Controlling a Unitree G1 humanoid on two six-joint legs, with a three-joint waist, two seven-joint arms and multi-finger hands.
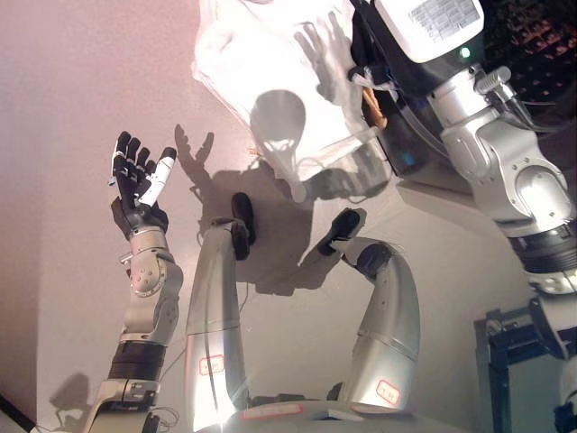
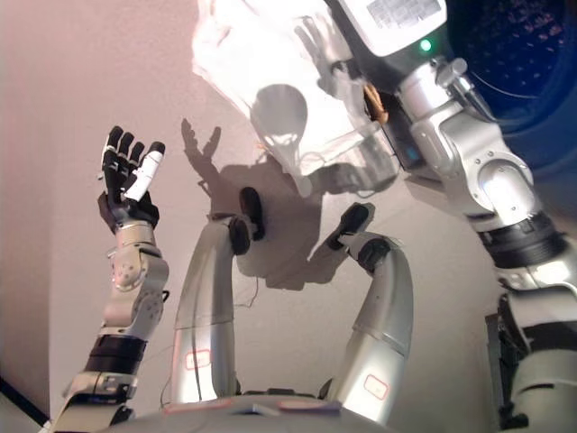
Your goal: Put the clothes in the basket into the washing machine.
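A: Where's the left hand point(image 1: 137, 185)?

B: Raised over the pale floor point(image 1: 72, 108), well apart from everything else. Palm is up and the fingers point(image 1: 160, 176) are straight and slightly spread. It holds nothing and touches nothing.

A: And the right hand point(image 1: 362, 72)?

B: It's up at the far side, at the right edge of the white garment point(image 1: 270, 54). The white back of it shows there, with a green light. The fingers are spread open, not pinching the cloth.

A: Where's the garment?

B: Lying bunched and crumpled beside the right hand. Its lower edge lies with the rest of the heap. It's thin white fabric with light coming through it. It sits just left of the washing machine drum point(image 2: 527, 45), a dark perforated surface at the far right. The cloth is outside the drum, next to it. I can't tell whether the two touch.

A: Anything else around the cloth?

B: A small tan piece point(image 1: 371, 106) at the garment's right edge, just below the right hand. It's too hidden to say what it is.

A: Any labels or text on the garment or the drum?

B: None I can read. Any print is too small to make out.
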